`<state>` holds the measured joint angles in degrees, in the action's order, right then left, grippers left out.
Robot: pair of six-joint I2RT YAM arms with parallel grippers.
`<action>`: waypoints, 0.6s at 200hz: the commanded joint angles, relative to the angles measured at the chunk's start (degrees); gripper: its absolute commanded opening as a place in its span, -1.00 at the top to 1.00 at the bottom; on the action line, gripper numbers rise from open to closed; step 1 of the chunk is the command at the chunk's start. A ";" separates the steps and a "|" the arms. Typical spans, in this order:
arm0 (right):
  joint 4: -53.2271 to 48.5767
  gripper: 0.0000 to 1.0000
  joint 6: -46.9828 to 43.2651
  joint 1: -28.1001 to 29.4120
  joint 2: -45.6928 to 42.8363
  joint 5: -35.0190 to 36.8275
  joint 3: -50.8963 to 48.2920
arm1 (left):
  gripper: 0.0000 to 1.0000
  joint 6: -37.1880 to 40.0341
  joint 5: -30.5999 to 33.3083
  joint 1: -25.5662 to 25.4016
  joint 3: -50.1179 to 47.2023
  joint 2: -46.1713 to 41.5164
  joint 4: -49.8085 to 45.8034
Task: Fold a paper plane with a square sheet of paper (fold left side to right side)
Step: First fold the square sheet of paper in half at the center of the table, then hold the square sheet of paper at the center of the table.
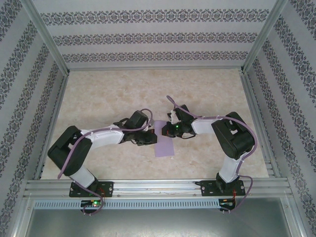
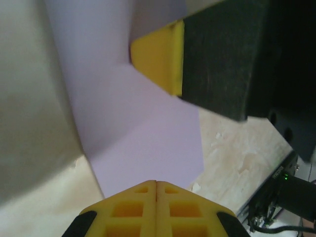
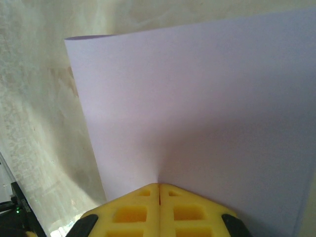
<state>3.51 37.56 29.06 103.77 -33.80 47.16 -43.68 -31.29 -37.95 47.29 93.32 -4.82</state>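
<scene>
Paper [image 1: 165, 147] long axis approx near-far.

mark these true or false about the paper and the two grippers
1. The left gripper and right gripper are both shut. True.
2. The square sheet of paper is green. False: it is lilac.
3. The paper lies on the table between the two arms. True.
4. The paper is already a slim pointed dart. False: it is a broad sheet with one part raised.
5. The right gripper is parked far from the paper. False: its fingertips are at the paper.
</scene>
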 commanded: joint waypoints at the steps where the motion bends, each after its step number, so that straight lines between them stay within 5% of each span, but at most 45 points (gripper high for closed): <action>1: -5.35 1.00 -1.09 0.25 1.26 6.12 -1.02 | 0.93 3.41 -0.11 0.07 3.78 3.76 -2.37; 120: -3.60 1.00 0.31 0.56 -1.38 3.30 1.19 | 0.99 0.85 1.36 -0.02 3.09 11.97 0.94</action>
<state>3.18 37.60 29.15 103.48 -33.58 47.31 -42.06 -31.35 -37.87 52.82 104.31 -4.01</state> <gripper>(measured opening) 0.043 0.043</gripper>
